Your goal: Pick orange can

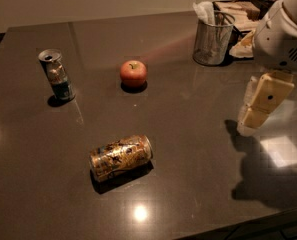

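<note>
A dark, glossy table point(198, 134) fills my remote view, with a pale wall point(88, 4) running behind its far edge. A round spot of glare point(140, 213) sits near the table's front edge, and a pale square reflection point(283, 150) lies toward its right side. At the table's far right corner I see a mesh cup point(212, 46). The gripper point(260, 106) hangs above the table's right side.
</note>
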